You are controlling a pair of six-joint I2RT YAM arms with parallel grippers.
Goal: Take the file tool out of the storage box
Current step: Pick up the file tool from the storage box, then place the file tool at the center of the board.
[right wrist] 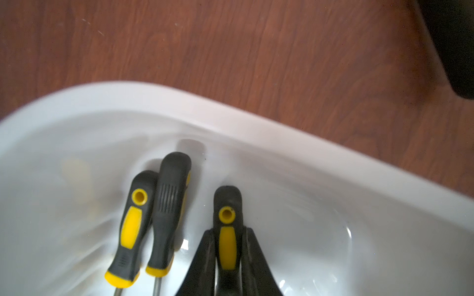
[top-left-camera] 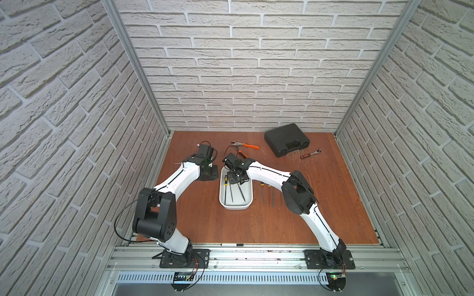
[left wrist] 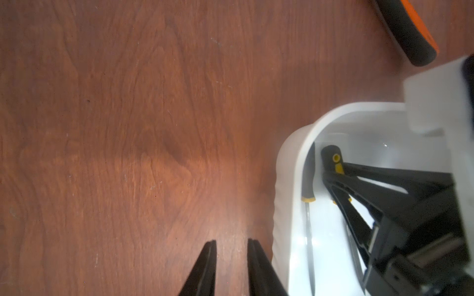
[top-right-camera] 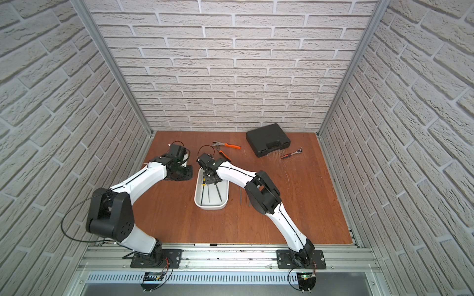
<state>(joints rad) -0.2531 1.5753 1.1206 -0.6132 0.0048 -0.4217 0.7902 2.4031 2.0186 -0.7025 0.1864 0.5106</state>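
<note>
File tool with a black-and-yellow rubber handle (right wrist: 227, 202) was clamped at that handle by the right gripper (right wrist: 228, 233), inside the white plastic storage box (right wrist: 230, 110). The grip probably suited lifting it clear of two matching files (right wrist: 133, 225) alongside. Left gripper (left wrist: 230, 246) hung empty beside the box wall, jaws slightly apart; the held file's blade was visible.

Both top views look steeply down from high behind my bases, across the tabletop (top-left-camera: 230, 225) to the brick wall (top-left-camera: 256, 77). My left wrist camera hangs close over bare wood beside the storage box (left wrist: 289, 159); my right wrist camera peers close into it. Both wrist views share the file tool (right wrist: 227, 202) in my right hand (right wrist: 229, 232).
</note>
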